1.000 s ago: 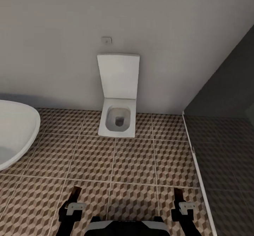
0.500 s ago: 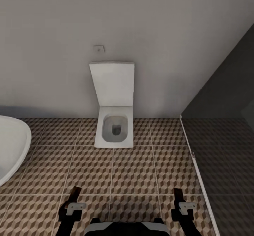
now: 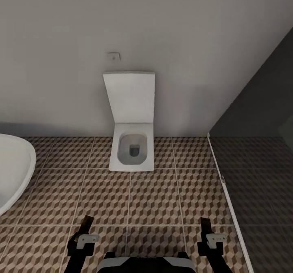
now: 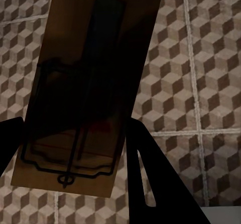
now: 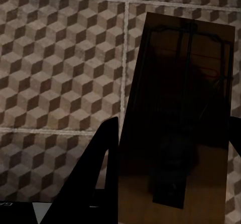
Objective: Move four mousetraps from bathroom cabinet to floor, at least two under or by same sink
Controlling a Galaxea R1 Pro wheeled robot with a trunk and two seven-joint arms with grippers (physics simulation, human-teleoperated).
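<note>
Sink rim, white and curved (image 3: 16,169), sits at the left edge of your head view, above the bathroom floor of large square tiles printed with brown, beige and cream cubes (image 3: 154,191). Low in the frame on the left, your left gripper (image 3: 84,229) has its black jaws pinching a flat brown wooden mousetrap with dark wire parts (image 3: 86,223); in the left wrist view that board (image 4: 85,93) fills the middle of the frame, tilted, with a jaw finger (image 4: 145,179) dark against its lower right edge and cube tiles behind it. At the centre of your head view stands a square white toilet (image 3: 132,153) with its lid raised against the pale grey wall (image 3: 162,28), and a small square plate (image 3: 113,56) is fixed on the wall just above the lid. Low on the right, your right gripper (image 3: 206,229) is likewise clamped on a second brown wooden mousetrap (image 3: 205,224), seen edge-on; the right wrist view shows it (image 5: 181,123) held above the tiles. At the far right lie darker grey-tinted shower tiles (image 3: 260,191) below a dark wall panel (image 3: 264,97).
</note>
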